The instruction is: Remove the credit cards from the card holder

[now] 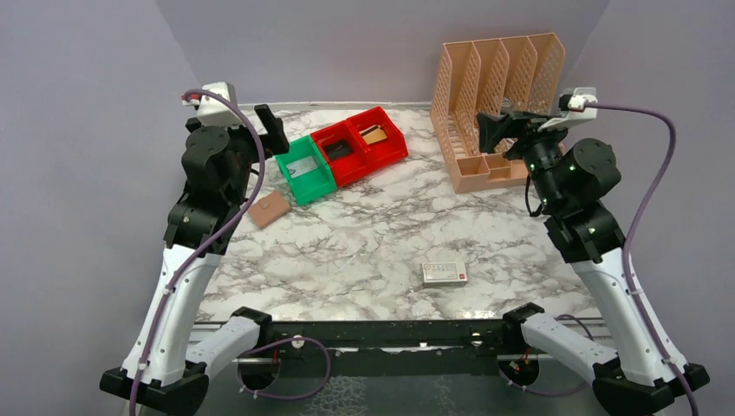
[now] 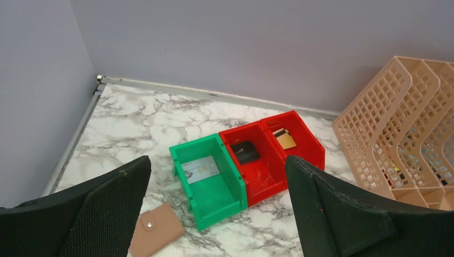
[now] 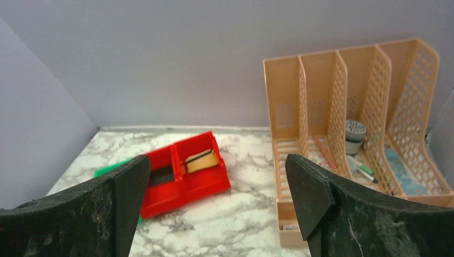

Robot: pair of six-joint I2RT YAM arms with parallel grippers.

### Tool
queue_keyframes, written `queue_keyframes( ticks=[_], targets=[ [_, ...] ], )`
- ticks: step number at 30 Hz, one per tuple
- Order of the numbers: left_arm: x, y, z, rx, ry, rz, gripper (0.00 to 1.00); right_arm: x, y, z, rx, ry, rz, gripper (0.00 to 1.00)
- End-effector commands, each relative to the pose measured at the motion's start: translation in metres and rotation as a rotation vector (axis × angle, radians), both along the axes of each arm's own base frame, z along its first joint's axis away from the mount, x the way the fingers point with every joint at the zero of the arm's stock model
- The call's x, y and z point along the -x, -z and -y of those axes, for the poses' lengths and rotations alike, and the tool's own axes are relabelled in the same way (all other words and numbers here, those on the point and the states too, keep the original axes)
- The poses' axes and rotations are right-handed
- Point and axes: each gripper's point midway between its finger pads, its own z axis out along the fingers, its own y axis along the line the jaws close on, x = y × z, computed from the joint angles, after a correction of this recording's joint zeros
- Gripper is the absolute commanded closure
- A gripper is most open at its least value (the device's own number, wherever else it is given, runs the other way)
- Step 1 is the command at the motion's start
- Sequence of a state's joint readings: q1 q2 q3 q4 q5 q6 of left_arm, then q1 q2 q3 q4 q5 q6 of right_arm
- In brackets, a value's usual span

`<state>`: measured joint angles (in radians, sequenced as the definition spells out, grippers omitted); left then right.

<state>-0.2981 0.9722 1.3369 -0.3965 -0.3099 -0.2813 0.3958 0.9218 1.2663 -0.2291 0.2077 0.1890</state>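
The brown card holder [image 1: 269, 209] lies folded and snapped shut on the marble table, just left of the green bin; it also shows in the left wrist view [image 2: 156, 229]. A silver-grey card [image 2: 201, 169] lies in the green bin [image 1: 305, 169]. A black card [image 2: 246, 152] lies in the middle red bin [image 1: 341, 152] and a gold card [image 2: 285, 139] in the far red bin [image 1: 376, 136]. My left gripper [image 2: 217, 214] is open and empty, raised above the card holder and bins. My right gripper [image 3: 217, 209] is open and empty, raised near the file rack.
A tan mesh file rack [image 1: 497, 111] holding pens and small items stands at the back right. A white box with a red mark [image 1: 445, 273] lies near the front centre. Purple walls close in the table on three sides.
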Motion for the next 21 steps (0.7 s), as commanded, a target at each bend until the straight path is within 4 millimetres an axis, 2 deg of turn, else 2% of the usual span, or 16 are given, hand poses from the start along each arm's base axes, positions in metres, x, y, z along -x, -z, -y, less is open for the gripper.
queue_keyframes(
  ticks=[1,5,8,12,14,18,21],
  targets=[
    [0.006,0.025,0.007,-0.02,0.069,-0.054,0.01,-0.004,0.044,-0.018,-0.016,-0.123,-0.088,0.01],
    [0.003,0.065,0.021,-0.044,0.159,-0.158,0.01,-0.008,0.104,-0.041,-0.034,-0.266,-0.212,0.01],
    [0.003,0.105,0.035,-0.069,0.231,-0.267,0.01,-0.006,0.157,-0.056,-0.034,-0.378,-0.341,0.01],
    [0.01,0.151,0.05,-0.124,0.3,-0.392,0.01,-0.01,0.235,-0.051,-0.053,-0.349,-0.6,0.01],
    [0.014,0.173,0.054,-0.146,0.326,-0.449,0.01,-0.004,0.273,-0.053,-0.085,-0.363,-0.744,0.01],
    [0.026,0.204,0.06,-0.172,0.371,-0.527,0.01,0.02,0.313,-0.082,-0.174,-0.546,-0.915,0.02],
    [0.035,0.22,0.061,-0.177,0.379,-0.563,0.01,0.044,0.334,-0.098,-0.119,-0.551,-1.014,0.02]
  ],
)
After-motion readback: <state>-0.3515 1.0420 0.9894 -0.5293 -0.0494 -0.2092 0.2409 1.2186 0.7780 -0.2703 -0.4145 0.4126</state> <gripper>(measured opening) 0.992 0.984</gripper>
